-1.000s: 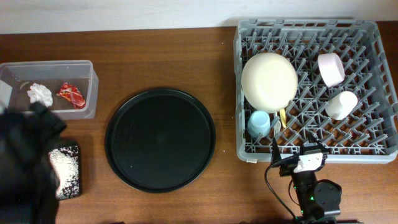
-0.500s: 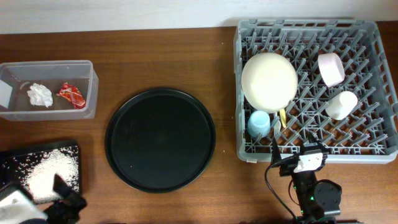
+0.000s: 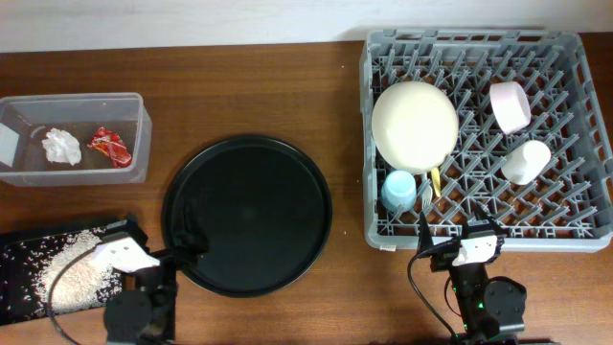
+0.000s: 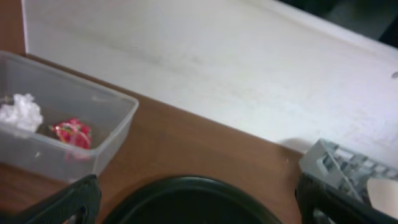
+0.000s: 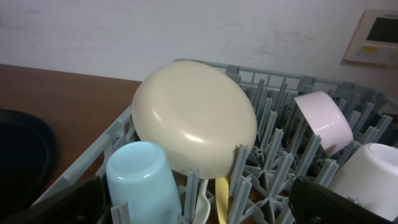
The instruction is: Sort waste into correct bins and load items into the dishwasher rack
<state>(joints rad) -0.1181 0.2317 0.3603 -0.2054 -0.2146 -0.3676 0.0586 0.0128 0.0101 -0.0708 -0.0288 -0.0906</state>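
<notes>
A brown wooden table with a fine lengthwise grain fills the overhead view. Ahead of the left end effector the table runs to a plain white wall, which meets the wood in a straight edge. The wall is matt, with faint smudges. Up and to the right of that end effector, past the wall's upper edge, lies a dark area, too blurred to make out. Ahead of the right end effector stands the same white wall. Up to its right, a beige wall panel with a small dark screen is fixed there. The light is soft and even, with only weak shadows on the wood.
</notes>
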